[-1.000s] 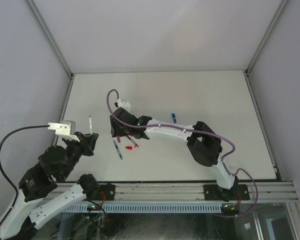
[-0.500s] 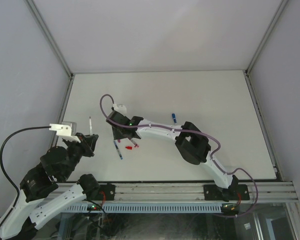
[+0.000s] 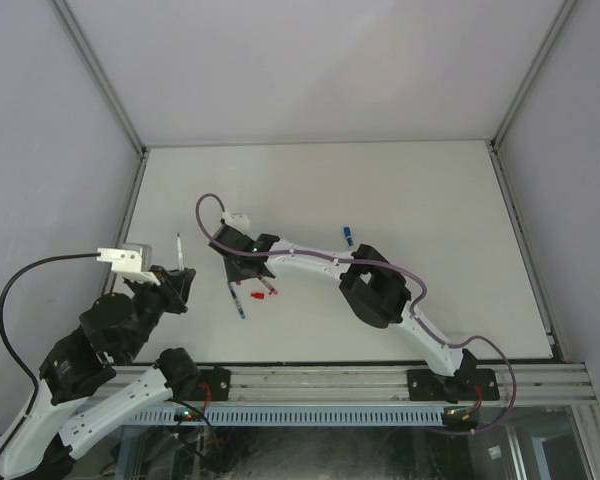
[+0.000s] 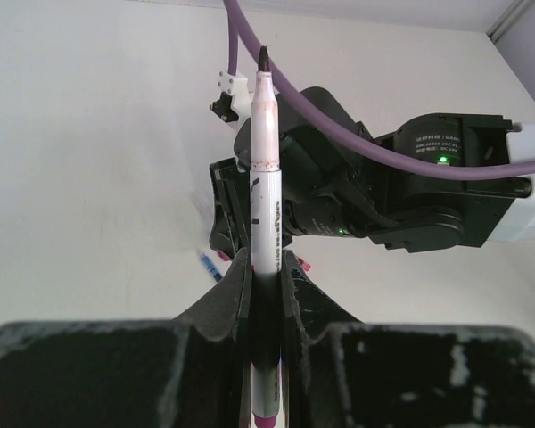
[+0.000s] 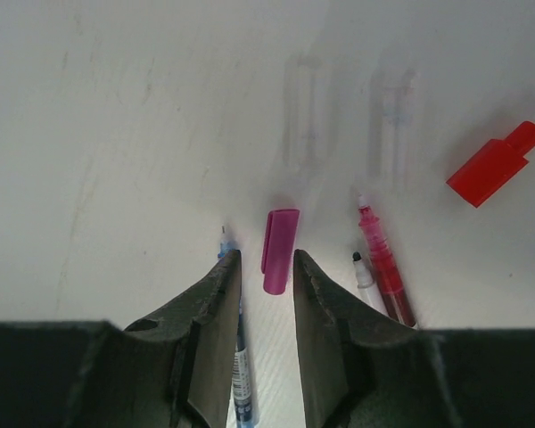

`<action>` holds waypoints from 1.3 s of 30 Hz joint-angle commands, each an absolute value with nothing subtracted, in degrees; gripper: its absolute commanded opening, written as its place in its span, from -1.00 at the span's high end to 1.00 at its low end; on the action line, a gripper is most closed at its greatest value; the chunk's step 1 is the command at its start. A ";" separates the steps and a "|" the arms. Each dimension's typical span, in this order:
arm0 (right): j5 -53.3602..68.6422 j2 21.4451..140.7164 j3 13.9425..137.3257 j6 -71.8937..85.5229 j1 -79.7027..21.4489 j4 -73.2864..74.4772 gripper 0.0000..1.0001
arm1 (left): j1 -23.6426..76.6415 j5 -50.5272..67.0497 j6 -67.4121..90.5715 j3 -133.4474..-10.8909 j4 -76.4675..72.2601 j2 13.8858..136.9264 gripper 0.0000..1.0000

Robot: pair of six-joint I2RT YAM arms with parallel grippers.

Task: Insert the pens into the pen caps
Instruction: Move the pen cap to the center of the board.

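Your left claw [image 4: 266, 267] clamps magenta pen [image 4: 265, 178], nib outward. Your right claw [image 5: 266, 267] astride magenta cap [image 5: 279, 250] on desk [image 5: 116, 134], jaws apart, not gripping. Risk: fingertip-only pinch squirts cap out; claw snags adjacent blue pen [image 5: 241, 374]

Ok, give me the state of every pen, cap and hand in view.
left hand: shut on the magenta pen
magenta pen: uncapped, tip pointing away from the hand
right hand: open, one finger either side of the magenta cap
magenta cap: loose, lying on the table
red cap: loose, lying apart
red pen: uncapped, lying flat
blue pen: uncapped, lying flat
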State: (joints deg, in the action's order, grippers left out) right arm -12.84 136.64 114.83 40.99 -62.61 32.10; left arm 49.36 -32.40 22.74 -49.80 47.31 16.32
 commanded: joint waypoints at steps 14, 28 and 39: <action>-14.38 140.72 121.40 38.38 -62.37 35.50 0.49 | 49.13 -33.22 21.45 -48.73 46.05 15.96 0.99; -17.09 143.66 124.50 36.16 -63.17 41.17 0.54 | 49.13 -33.83 21.58 -48.87 46.12 15.94 0.99; -16.36 143.88 124.80 34.85 -63.80 42.35 0.69 | 49.13 -38.92 23.35 -49.10 47.25 11.54 1.00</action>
